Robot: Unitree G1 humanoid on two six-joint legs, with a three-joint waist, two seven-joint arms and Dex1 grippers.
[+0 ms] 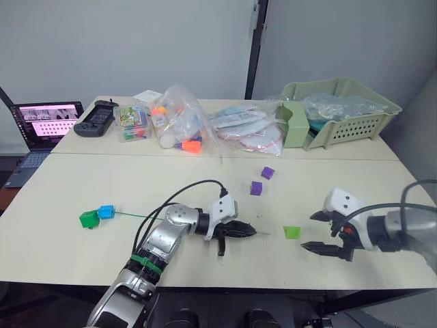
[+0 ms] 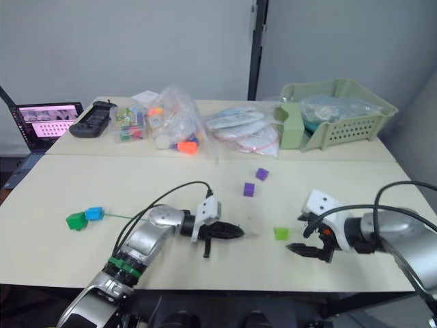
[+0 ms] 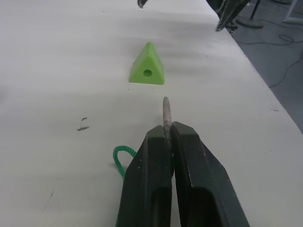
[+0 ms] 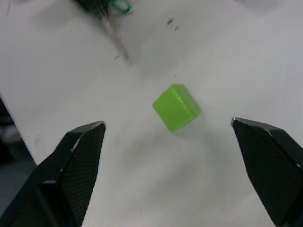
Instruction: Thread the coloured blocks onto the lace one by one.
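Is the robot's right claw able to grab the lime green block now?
Probably yes: the right claw is open, the lime green block lies on bare table between its fingers, with nothing blocking.

I can read no text, label, brand or number anywhere: the laptop [image 1: 45, 121] screen at the counter's [image 1: 82, 184] far left shows pink rows too small to read, and the packets' [image 1: 242, 126] print is illegible.

You have 5 blocks on the table: 2 purple blocks [image 1: 268, 173] [image 1: 256, 188], 1 lime green block [image 1: 292, 232], 1 blue block [image 1: 106, 212] and 1 dark green block [image 1: 89, 219]. You also have 1 lace [image 1: 133, 216], 1 laptop [image 1: 42, 124] and 1 basket [image 1: 355, 123].
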